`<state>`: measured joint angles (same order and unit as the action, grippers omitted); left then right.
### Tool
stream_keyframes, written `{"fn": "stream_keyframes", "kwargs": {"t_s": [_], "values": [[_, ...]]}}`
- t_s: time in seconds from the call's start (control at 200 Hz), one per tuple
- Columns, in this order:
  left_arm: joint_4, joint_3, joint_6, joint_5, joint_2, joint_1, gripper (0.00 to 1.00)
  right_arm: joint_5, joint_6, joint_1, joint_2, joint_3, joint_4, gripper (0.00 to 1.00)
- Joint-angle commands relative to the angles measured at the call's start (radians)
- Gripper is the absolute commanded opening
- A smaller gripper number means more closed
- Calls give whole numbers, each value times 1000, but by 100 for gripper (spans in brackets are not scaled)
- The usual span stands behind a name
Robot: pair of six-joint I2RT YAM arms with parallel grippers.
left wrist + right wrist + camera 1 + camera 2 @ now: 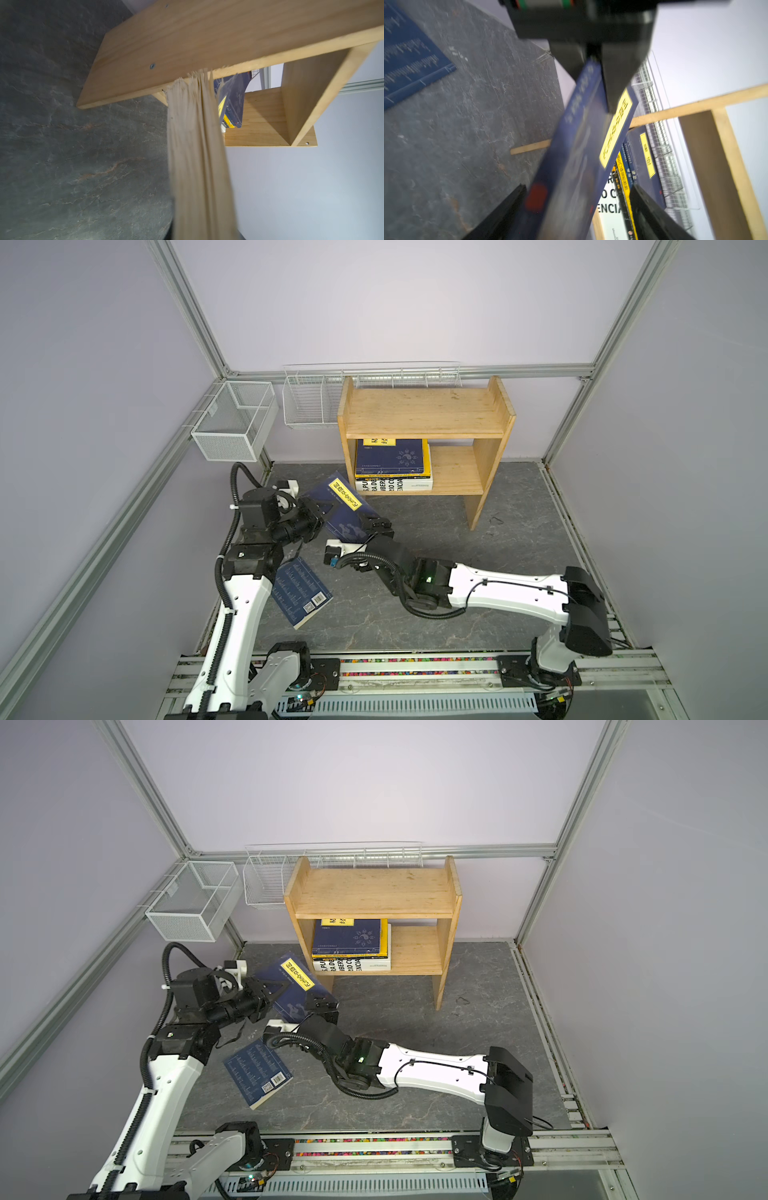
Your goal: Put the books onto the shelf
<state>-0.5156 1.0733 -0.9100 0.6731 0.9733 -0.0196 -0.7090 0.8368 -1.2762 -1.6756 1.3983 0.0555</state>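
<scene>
The left arm is raised from the front rail on the left and folded at the elbow, with its wrist turned toward the middle. The left hand is closed on one edge of a tilted navy book. The right arm is stretched low and leftward from its base at the right end of the rail, and its forearm is angled toward the same book. The right hand is opened wide. In the right wrist view its fingers are seen on either side of the book's near edge, one clearly apart from the cover.
</scene>
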Motion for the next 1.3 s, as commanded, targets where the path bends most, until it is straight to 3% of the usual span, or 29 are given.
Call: {"fn": "stream_keyframes", "kwargs": {"t_s": [0.0,0.025,0.09,0.215,0.31,0.4,0.57,0.675,0.805,0.95,1.295], "values": [[-111,164,169,-38,-54,20,0,177,-275,61,168,0,-60,94],[-126,192,197,-53,-62,20,0,224,-327,76,199,-9,-69,99],[-134,248,244,-97,-86,20,0,337,-450,125,282,-39,-73,89],[-14,316,261,-114,-124,20,0,546,-686,231,405,-80,-55,89],[179,312,223,-117,-143,20,0,656,-883,315,462,-102,-2,89],[469,260,132,-141,-152,20,0,784,-1108,415,473,-130,89,89],[1024,195,-108,-150,-45,17,0,1169,-1615,563,339,-161,526,89],[1225,195,-222,-134,61,-23,0,1266,-1849,589,205,-157,863,88],[1247,196,-183,-164,127,-110,0,1284,-2062,602,54,-130,1207,88],[1235,189,-138,-190,150,-154,0,1283,-2126,602,-21,-90,1320,88],[1223,222,-165,-161,221,-185,0,1310,-2085,579,-28,-46,1242,92]]}}
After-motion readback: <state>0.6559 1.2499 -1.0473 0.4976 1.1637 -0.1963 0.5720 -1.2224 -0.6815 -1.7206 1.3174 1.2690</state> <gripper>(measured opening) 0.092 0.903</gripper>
